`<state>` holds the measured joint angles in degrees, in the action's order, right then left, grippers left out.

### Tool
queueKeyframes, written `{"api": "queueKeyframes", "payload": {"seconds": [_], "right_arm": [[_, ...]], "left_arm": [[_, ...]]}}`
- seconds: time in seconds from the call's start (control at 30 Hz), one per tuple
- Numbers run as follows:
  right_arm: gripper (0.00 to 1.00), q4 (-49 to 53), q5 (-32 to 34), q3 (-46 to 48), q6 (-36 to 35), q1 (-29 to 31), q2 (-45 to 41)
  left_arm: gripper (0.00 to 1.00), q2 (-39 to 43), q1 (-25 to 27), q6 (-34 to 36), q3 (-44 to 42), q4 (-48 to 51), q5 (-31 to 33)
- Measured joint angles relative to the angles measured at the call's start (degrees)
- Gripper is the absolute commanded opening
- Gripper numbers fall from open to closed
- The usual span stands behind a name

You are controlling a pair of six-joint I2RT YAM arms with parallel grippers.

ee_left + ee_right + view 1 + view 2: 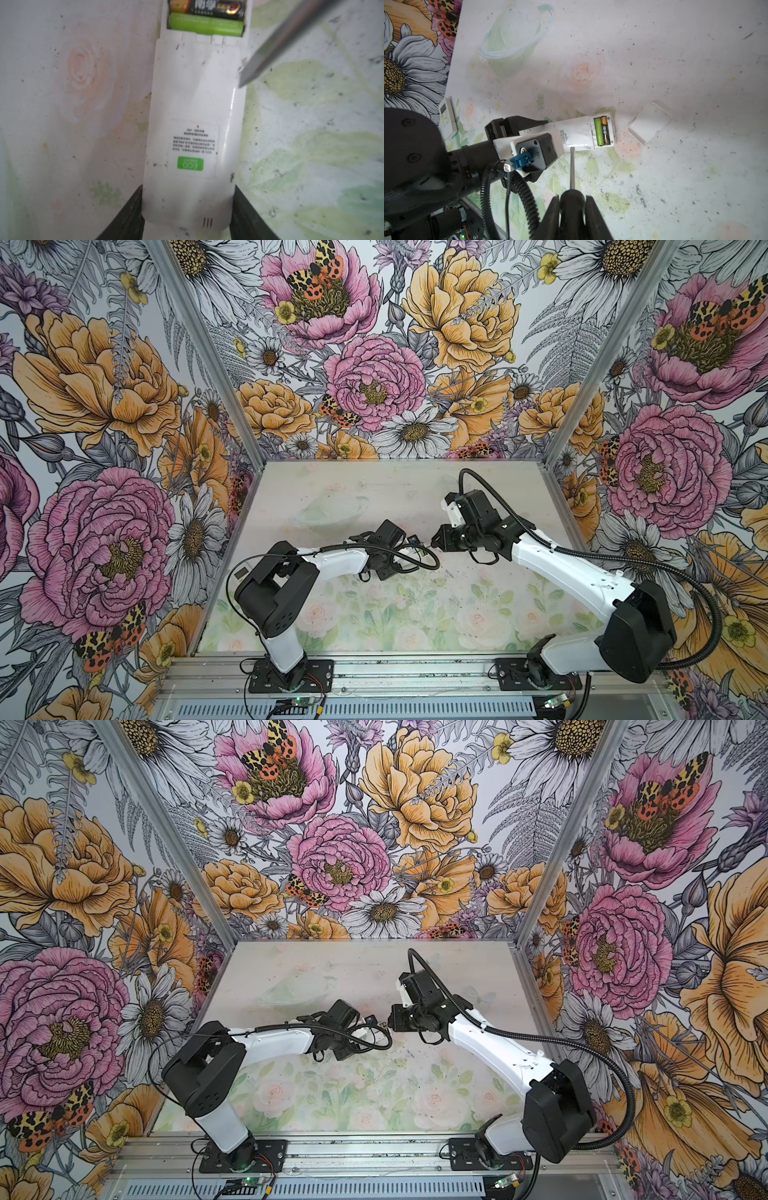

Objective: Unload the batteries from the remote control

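The left gripper [187, 207] clamps the remote control [193, 104], which points straight out from its jaws with the batteries [205, 24] lying crosswise. The right gripper [573, 205] clamps the screwdriver [572, 166].

In the left wrist view the remote [193, 104] and its black battery [207, 7] are cut by the picture's edge. The screwdriver [280, 41] is a blurry grey bar with its handle out of the picture. In both top views the left arm [332, 560] [274, 1042] covers nearly all the remote, at 9 o'clock from the right gripper [434, 540]. The battery is too small to see there.
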<state>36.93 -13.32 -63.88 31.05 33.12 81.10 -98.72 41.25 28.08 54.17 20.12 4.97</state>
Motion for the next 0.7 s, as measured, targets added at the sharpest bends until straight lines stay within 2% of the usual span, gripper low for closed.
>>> {"api": "queueKeyframes", "payload": {"seconds": [0.13, 0.43, 0.7], "right_arm": [[0.00, 2.2, 1.2, -1.3, -1.0, 0.6, 1.4], [0.00, 6.4, 9.4, -4.6, -3.2, 3.1, 3.0], [0.00, 7.9, 12.2, -6.5, -5.1, 3.5, 5.4]], "left_arm": [[0.16, 0.1, 0.0, 0.6, -0.2, -0.3, 0.0], [0.16, 0.1, 0.0, 0.9, -0.4, -0.7, -0.1], [0.16, 0.1, 0.0, 1.1, -0.5, -1.1, -0.3]]}}
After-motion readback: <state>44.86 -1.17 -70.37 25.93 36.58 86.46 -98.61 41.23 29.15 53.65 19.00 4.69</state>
